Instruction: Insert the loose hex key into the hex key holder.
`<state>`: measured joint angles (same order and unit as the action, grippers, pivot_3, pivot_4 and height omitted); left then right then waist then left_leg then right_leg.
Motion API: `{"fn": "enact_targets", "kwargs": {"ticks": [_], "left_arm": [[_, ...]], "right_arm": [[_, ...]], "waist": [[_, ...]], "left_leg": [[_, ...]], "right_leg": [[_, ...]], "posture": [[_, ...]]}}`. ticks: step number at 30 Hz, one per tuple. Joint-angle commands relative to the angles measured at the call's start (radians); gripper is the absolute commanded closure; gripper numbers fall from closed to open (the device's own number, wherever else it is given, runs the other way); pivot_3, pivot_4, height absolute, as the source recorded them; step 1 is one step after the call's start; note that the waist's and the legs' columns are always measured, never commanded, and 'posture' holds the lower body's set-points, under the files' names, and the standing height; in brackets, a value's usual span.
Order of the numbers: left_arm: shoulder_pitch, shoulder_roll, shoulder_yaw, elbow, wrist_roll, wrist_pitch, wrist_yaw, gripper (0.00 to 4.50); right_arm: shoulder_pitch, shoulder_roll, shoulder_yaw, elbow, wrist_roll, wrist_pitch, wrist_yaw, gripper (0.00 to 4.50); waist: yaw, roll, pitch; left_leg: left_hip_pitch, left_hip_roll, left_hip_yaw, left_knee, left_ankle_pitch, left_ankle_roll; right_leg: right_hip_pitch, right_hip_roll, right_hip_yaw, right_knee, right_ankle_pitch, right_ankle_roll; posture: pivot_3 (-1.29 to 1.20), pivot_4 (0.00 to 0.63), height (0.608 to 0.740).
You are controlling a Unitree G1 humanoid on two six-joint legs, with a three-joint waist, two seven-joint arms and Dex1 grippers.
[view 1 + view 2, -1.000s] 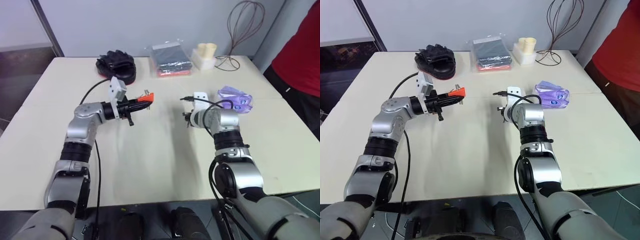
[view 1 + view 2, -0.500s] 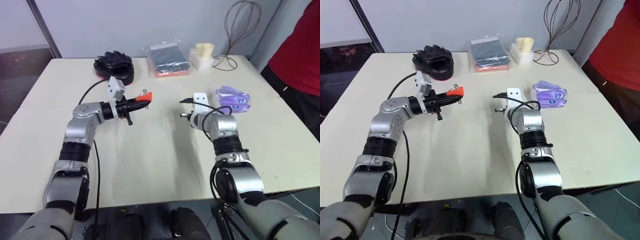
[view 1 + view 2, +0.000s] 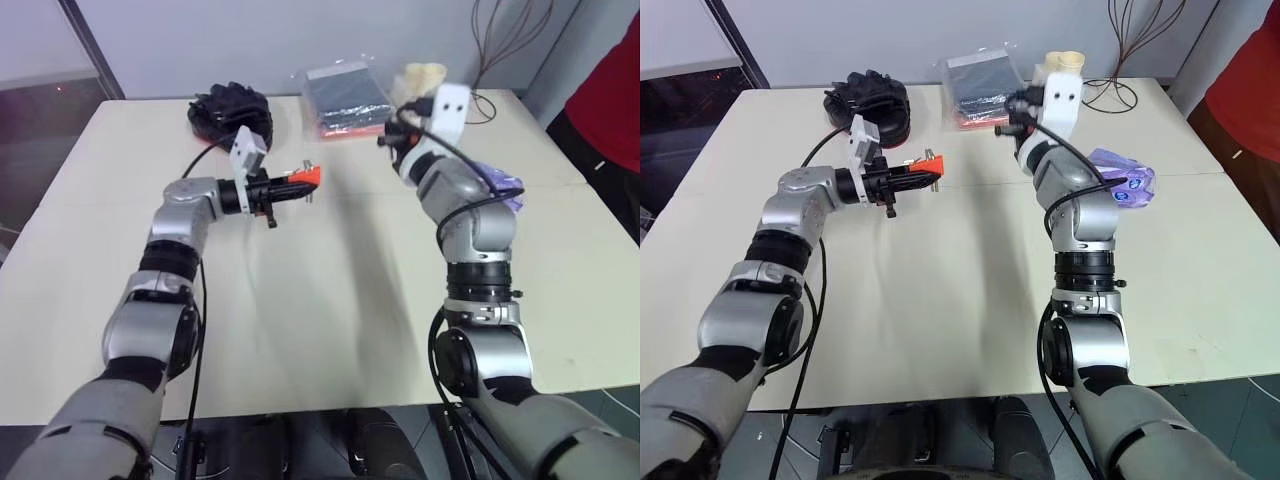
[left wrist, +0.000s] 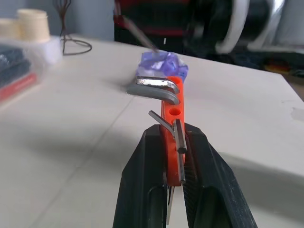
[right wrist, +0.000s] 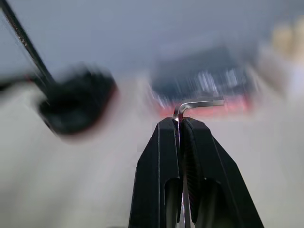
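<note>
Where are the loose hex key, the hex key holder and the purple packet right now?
loose hex key (image 5: 202, 103): right wrist view, on its bent short arm above the fingertips.
hex key holder (image 4: 174, 111): left wrist view, on its orange face.
purple packet (image 3: 1127, 178): right eye view, on its top.

Cream table (image 3: 940, 300), purple pkt (image 3: 1123, 180), black gloves (image 3: 868, 98)

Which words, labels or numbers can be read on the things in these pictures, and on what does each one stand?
None can be read.
Purple packet: print on its face, too small to read.
Wrapped dark pack: no legible label.
Hex key holder: no marking shows.
Loose hex key: no marking shows.
</note>
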<state>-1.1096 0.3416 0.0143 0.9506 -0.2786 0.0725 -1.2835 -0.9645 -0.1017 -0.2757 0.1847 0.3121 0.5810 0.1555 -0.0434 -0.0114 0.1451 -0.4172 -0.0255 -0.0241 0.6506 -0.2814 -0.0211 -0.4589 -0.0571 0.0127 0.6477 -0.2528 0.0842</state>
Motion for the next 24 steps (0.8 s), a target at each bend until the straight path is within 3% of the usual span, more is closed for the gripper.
{"fn": "enact_targets", "kwargs": {"ticks": [1,10,24], "left_arm": [[-0.101,-0.035,0.017,0.085,0.007,-0.041,-0.029,4.5],[-0.243,-0.101,0.049,0.211,0.015,-0.066,-0.036,4.5],[-0.274,-0.096,0.082,0.249,0.04,-0.097,-0.015,4.5]], "right_arm": [[-0.044,0.036,-0.052,-0.061,0.135,-0.065,0.054,4.46],[-0.043,0.113,-0.033,-0.088,0.254,-0.162,0.086,4.46],[0.003,0.109,0.022,-0.113,0.262,-0.178,0.087,4.46]], "waist": [[0.0,0.0,0.0],[-0.003,0.0,0.001],[-0.001,0.0,0.001]], "left_leg": [[0.0,0.0,0.0,0.0,0.0,0.001],[0.001,0.001,0.0,0.001,0.0,0.001],[0.001,0.001,0.0,0.003,0.001,-0.002]], "right_leg": [[0.0,0.001,0.0,0.0,0.0,0.0],[0.001,0.001,0.001,0.002,0.0,0.0],[0.001,0.002,0.001,0.003,0.0,0.0]], "posture": [[0.0,0.15,0.74],[0.0,0.15,0.74],[0.0,0.15,0.74]]}}
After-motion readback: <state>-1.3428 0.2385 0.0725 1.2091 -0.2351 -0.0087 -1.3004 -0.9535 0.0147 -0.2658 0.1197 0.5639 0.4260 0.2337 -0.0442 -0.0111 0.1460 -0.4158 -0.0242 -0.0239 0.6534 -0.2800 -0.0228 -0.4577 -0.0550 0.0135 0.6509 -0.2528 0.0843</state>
